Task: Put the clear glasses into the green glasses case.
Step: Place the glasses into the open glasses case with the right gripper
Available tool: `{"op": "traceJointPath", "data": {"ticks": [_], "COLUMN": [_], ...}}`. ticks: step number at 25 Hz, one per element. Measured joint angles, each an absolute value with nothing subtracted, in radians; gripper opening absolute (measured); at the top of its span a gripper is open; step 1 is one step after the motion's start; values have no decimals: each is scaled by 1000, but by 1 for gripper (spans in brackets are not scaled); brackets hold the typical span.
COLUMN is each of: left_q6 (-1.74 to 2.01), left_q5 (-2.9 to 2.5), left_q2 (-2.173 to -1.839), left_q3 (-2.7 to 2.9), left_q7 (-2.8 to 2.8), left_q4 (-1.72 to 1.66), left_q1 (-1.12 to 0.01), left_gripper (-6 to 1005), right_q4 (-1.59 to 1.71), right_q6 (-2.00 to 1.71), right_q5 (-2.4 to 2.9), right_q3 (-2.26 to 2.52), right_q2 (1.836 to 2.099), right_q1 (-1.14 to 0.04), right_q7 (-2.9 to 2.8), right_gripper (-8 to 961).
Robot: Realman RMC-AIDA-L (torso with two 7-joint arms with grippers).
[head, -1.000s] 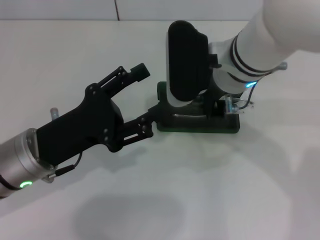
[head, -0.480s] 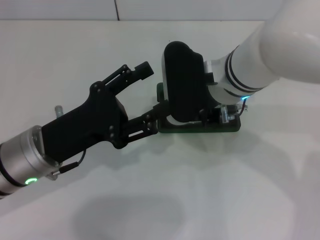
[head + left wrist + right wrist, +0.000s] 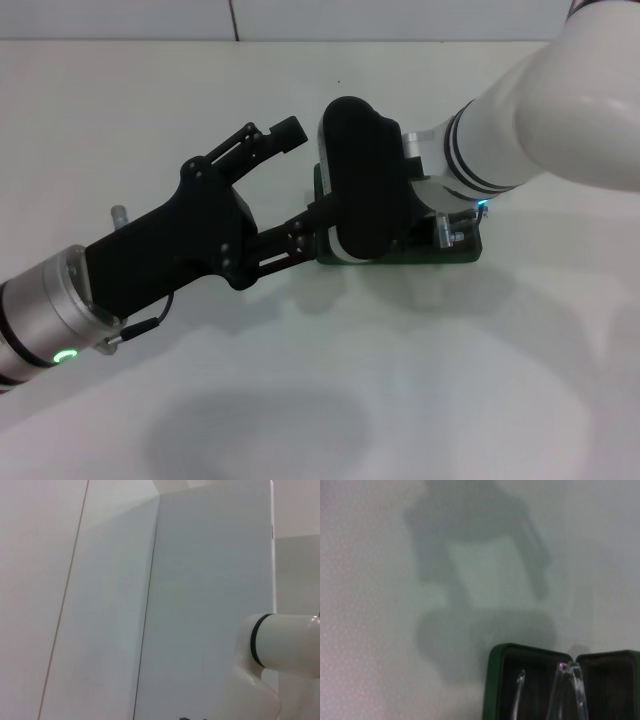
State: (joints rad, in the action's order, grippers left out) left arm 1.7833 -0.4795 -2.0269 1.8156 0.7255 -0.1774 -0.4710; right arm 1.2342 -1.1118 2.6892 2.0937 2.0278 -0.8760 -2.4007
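Table white, with the left gripper reaching in from the near left — fingers spread wide, one raised free, the other tip well above the case. Case lies open at centre, mostly hidden under the right gripper; whether that claw is wide or narrow cannot be told. In the right wrist view the glasses stand over the case's dark lining — clear arms inside the green rim.
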Motion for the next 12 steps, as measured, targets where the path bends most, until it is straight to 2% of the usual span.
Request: {"op": "traceJointPath", "data": {"ticks": [12], "left_q6": [1783], "left_q5": [-479], "left_q2": [-2020], "left_q3": [1816], "left_q7": [725], "left_q4": [-176], "left_q1": [-485], "left_gripper": [873], "right_q4": [1276], "right_q6": [-1091], "right_q5": [2755], "right_q3": [2138], "right_q2": [2028], "right_q1": [-851], "right_q7": [-2401], "right_gripper": [208]}}
